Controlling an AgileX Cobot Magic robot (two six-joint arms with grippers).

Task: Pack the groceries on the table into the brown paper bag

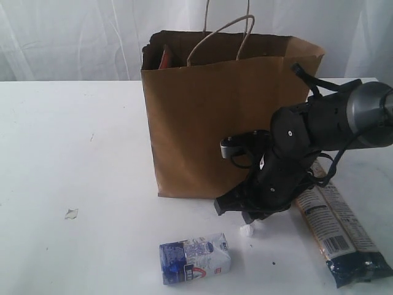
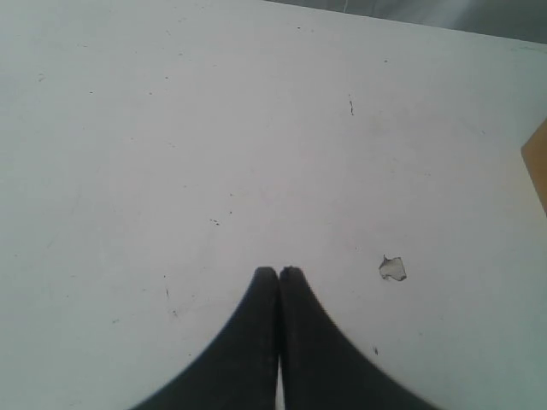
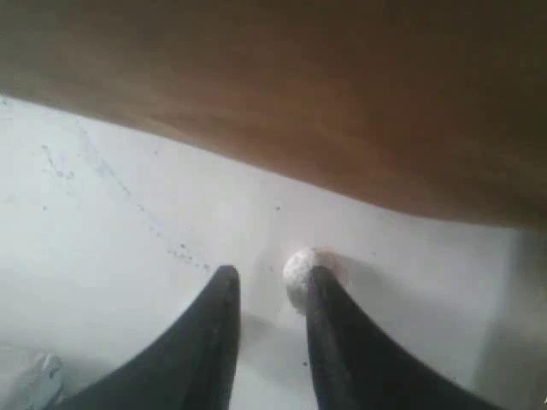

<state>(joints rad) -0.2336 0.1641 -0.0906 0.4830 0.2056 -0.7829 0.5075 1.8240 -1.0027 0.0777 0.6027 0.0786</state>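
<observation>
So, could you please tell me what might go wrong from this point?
The right gripper sits low, close to the brown paper bag; a careless swing could dent or tip it. Its open jaws are at a small white crumb, not a grocery, so it might close on that rather than the blue-white carton. The arm also passes close by the long packet and could shove it.

Red item (image 1: 166, 57) — perhaps pouch — mostly hidden
</observation>
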